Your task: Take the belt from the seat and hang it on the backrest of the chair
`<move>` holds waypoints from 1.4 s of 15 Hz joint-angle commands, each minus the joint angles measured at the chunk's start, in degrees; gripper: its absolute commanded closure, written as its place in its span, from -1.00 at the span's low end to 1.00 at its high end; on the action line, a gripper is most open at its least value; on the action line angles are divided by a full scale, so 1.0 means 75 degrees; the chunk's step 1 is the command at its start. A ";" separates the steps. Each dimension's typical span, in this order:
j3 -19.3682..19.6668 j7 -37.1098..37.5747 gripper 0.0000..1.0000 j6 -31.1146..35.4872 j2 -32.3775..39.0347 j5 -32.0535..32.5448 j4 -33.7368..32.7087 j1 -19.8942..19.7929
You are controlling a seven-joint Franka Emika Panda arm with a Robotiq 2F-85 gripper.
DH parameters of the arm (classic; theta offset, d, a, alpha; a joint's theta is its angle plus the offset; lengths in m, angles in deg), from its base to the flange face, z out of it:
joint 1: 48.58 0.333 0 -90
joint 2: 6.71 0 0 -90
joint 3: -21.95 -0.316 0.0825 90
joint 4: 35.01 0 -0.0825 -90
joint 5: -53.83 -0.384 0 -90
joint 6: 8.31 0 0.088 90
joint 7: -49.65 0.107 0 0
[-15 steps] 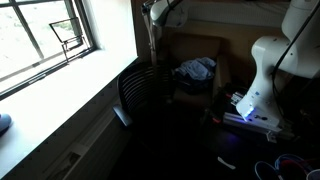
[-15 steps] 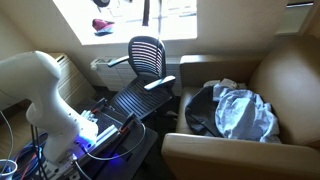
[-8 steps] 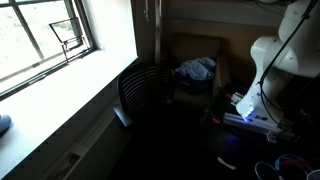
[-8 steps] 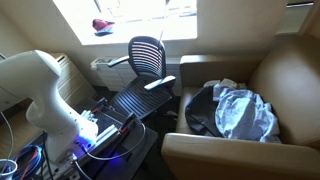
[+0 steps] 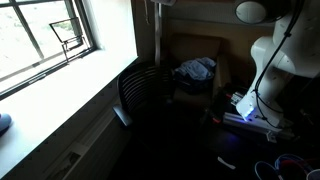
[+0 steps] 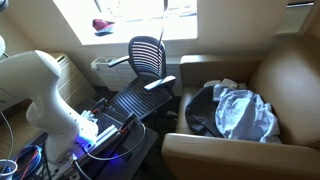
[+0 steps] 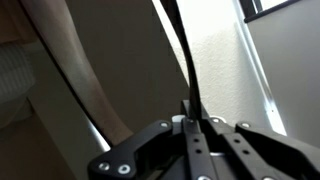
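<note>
In the wrist view my gripper (image 7: 190, 108) is shut on the thin dark belt (image 7: 178, 45). The belt runs up out of the closed jaws, and a second strand (image 7: 68, 90) hangs to the left. In an exterior view the belt (image 6: 163, 22) shows as a thin line hanging from the top edge above the backrest (image 6: 147, 54) of the black mesh office chair. The chair's seat (image 6: 135, 100) is bare. The chair (image 5: 140, 92) also shows, dim, by the window. The gripper itself is above the frame in the second exterior view.
A tan armchair (image 6: 290, 80) holding a heap of clothes (image 6: 240, 112) stands next to the office chair. The clothes (image 5: 197, 68) and the robot's white base (image 5: 268, 70) also show there. Cables lie by the base, and a blue light is on the base itself.
The arm has risen. The gripper, seen at the top edge a second ago, has left the second exterior view, and the belt has been lifted higher above the backrest.
</note>
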 commanded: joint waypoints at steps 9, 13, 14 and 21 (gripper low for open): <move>-0.0570 0.5080 1.00 -0.1640 0.1829 -0.0302 -0.5190 -0.3522; -0.2239 0.4759 1.00 -0.1525 0.1784 -0.0141 -0.6963 -0.4091; -0.2760 0.4419 1.00 -0.1476 0.1648 -0.0031 -0.7382 -0.4271; -0.1245 0.5759 1.00 -0.1043 0.2134 0.0644 -0.8835 -0.5500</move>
